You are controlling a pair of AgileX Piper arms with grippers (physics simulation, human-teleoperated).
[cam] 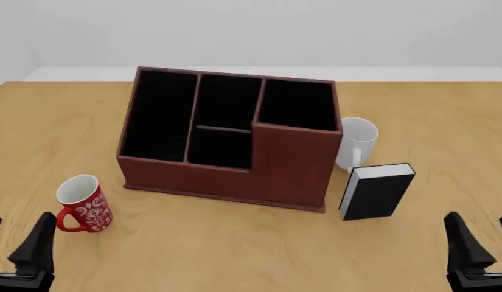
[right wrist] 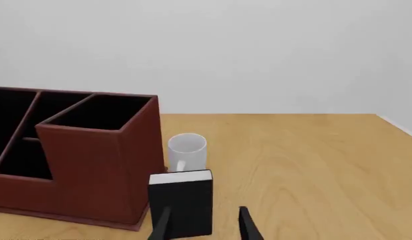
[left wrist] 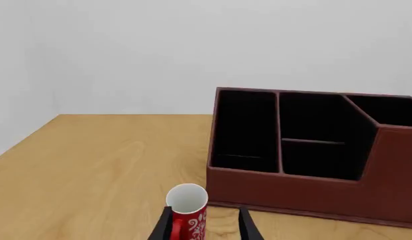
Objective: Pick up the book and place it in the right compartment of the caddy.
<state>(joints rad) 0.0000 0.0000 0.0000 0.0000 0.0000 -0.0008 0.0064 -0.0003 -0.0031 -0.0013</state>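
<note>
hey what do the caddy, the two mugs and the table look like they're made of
The caddy: matte reddish-brown, leather-look outside, with a flat black lining; it could as well be coated board. The red mug and the white mug: probably glazed ceramic, smooth with thick rims; the red one carries white swirl patterns. The table: light wood or wood veneer, with visible grain.

Through my left wrist camera I saw a red mug (left wrist: 188, 212) between the spread fingertips (left wrist: 247, 226), just beside the caddy (left wrist: 312, 155) on the table (left wrist: 92, 170).
</note>
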